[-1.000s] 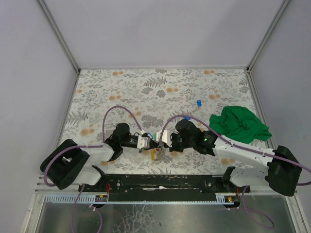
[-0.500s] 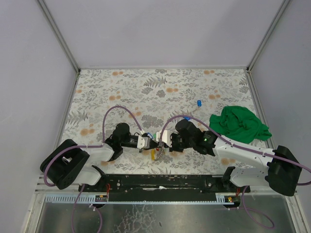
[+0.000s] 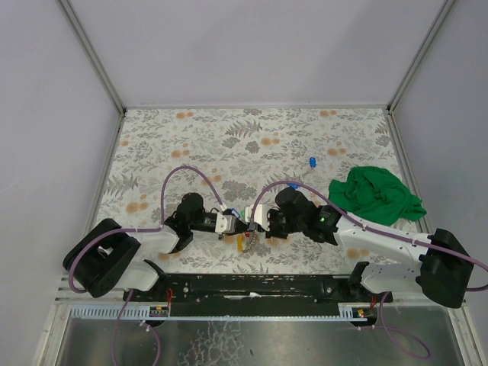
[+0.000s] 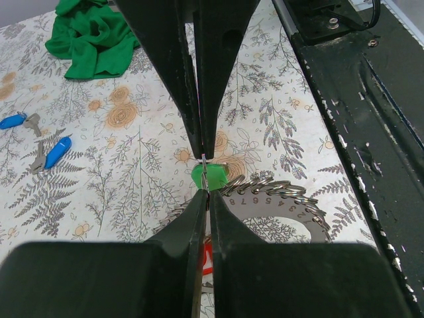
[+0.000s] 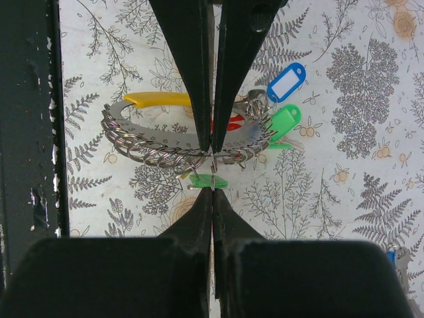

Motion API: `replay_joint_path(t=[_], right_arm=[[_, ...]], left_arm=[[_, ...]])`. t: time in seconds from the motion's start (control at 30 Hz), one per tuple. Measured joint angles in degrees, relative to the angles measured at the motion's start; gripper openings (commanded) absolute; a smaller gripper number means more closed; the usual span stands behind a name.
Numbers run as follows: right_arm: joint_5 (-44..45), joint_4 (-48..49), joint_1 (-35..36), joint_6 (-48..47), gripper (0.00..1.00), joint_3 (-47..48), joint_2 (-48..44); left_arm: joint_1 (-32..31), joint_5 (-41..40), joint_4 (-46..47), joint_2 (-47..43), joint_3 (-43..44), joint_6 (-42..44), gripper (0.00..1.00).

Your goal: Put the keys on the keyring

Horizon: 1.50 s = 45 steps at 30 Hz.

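The keyring [image 5: 165,142] is a numbered grey metal arc with several small split rings and yellow, red, green and blue tagged keys on it; it also shows in the left wrist view [image 4: 291,205]. My left gripper [image 4: 205,193] and right gripper [image 5: 212,189] meet tip to tip over it, both shut, near the table's front [image 3: 248,224]. A thin metal loop, seen edge-on, runs between the two pairs of tips. A green-tagged key [image 5: 209,180] lies right under them, also seen in the left wrist view [image 4: 215,177]. Two loose blue keys [image 4: 56,151] lie apart [image 3: 313,161].
A green cloth [image 3: 375,194] is bunched at the right of the floral table cover, also in the left wrist view [image 4: 93,33]. The black base rail [image 3: 259,286] runs along the near edge, close to the keyring [image 5: 26,132].
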Motion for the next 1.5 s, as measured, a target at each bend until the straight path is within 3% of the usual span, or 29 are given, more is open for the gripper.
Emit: replay_joint_path(t=[1.5], right_arm=[[1.0, -0.3, 0.1, 0.2, 0.0, 0.0, 0.0]], left_arm=[[0.0, 1.0, -1.8, 0.0, 0.9, 0.4, 0.0]])
